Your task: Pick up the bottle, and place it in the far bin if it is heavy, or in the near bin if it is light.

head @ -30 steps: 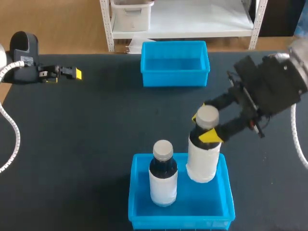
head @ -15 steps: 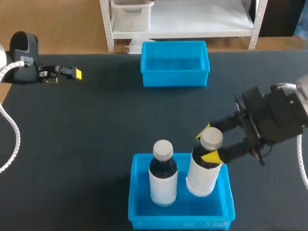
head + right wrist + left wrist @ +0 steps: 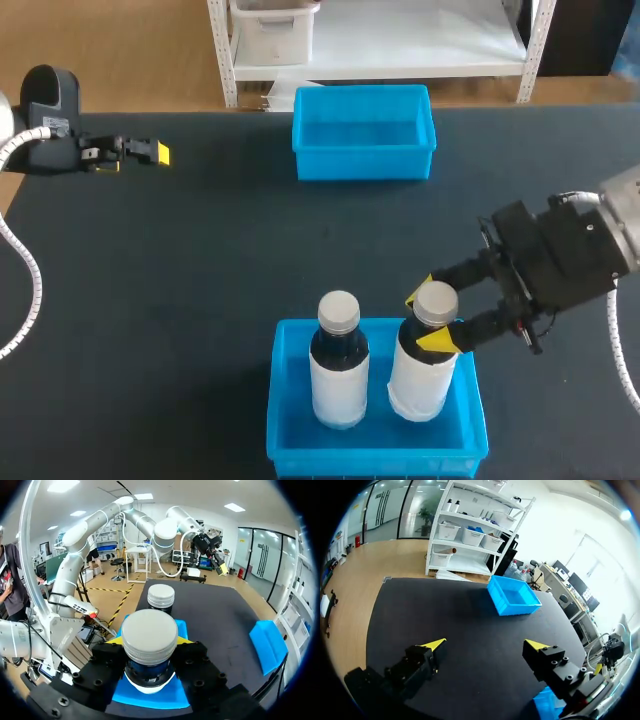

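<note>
Right tool (image 3: pixel 432 318): is being kept clamped on the neck of the bottle (image 3: pixel 424 375). One yellow tip is being pressed in from each side, just under the grey cap (image 3: pixel 435 303).
Right wrist view: the cap is being shown close up, seated between the two black fingers (image 3: pixel 107 655), with blue bin floor seen beneath it.
Bottle: is being held upright inside the near bin (image 3: pixel 276 400), in its right half. The white-labelled body is being shown below the rim line. Whether the base is touching the floor of the bin cannot be told.
Second bottle (image 3: pixel 339 365): is being shown standing upright in the left half of the same bin, just beside the held one. It has dark contents, a white label and a grey cap. A narrow gap is being shown between the two.
Right arm (image 3: pixel 570 250): is being brought in from the right edge, level with the near bin.
Far bin (image 3: pixel 364 160): is being shown at the far side of the table (image 3: pixel 200 280), well apart from the near bin.
Left tool (image 3: pixel 150 152): is being held well apart from both bins, over the far left part of the table. In the left wrist view its fingers are being held wide apart, with dark table surface seen between the tips.
</note>
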